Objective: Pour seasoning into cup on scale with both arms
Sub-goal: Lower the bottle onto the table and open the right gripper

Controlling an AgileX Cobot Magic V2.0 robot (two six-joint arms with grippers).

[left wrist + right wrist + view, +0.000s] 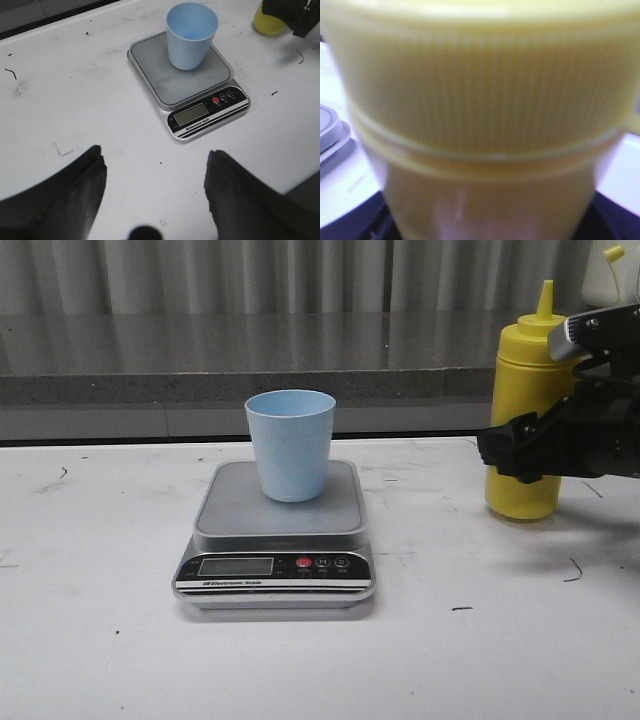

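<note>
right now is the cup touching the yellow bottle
Apart. The front view shows the cup on the scale, with bare table between it and the bottle.

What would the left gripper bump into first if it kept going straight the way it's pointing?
Probably the scale, with the blue cup on it just behind. The open left gripper points that way over bare table, though its height above the table is hard to judge, so it might pass over the scale.

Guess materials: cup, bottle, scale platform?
Cup: likely plastic, matte pale blue, evenly coloured, no glaze shine.
Bottle: soft-looking yellow plastic, slightly translucent, ribbed cap up close.
Scale platform: probably brushed steel, dull grey sheen; glossy black front panel looks plastic.
</note>
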